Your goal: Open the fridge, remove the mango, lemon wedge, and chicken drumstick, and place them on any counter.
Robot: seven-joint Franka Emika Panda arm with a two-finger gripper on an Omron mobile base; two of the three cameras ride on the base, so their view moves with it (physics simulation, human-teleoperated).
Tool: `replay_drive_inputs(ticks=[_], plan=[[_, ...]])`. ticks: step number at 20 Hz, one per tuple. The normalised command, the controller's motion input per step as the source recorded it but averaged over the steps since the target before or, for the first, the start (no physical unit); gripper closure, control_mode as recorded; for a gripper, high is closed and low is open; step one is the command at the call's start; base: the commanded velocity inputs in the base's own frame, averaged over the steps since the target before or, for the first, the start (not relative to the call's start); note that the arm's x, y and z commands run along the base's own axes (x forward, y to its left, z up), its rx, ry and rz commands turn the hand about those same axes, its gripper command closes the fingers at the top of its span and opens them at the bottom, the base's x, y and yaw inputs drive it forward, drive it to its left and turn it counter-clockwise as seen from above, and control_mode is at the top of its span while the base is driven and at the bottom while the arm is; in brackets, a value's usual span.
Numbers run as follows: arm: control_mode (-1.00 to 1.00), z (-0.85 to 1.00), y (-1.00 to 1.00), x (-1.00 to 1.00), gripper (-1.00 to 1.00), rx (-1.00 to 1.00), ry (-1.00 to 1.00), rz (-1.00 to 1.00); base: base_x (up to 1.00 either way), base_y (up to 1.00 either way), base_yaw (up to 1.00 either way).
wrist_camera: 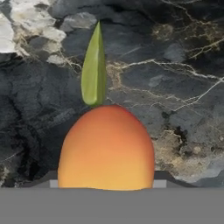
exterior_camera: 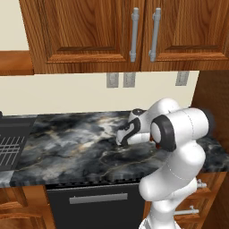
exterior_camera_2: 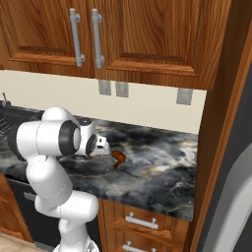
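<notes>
The orange-yellow mango sits between my gripper's fingertips, which press against its two sides just above the black marbled counter. Past the mango, its thin yellow-green leaf sticks out over the stone. In the right base view the reddish-brown chicken drumstick rests on the counter right beside my gripper. From the left base view the hand is low over the counter's middle. A strip of the grey fridge shows at the right edge.
Wooden wall cabinets with grey handles hang above the counter. A dark sink or rack lies at the counter's left end. A tall wooden panel stands between counter and fridge. Drawers sit under the counter.
</notes>
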Motion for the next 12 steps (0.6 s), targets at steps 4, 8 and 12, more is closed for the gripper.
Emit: replay_drive_inputs(ticks=[4,8,12], plan=[[-1.00,0.05,0.00,-0.03,-1.00,0.00,-0.06,0.00,0.00,0.00,0.00],[-1.00,0.37,0.00,-0.27,-1.00,0.00,-0.07,0.00,0.00,0.00,0.00],[-1.00,0.51,0.00,-0.33,-1.00,0.00,-0.06,0.00,0.00,0.00,0.00]])
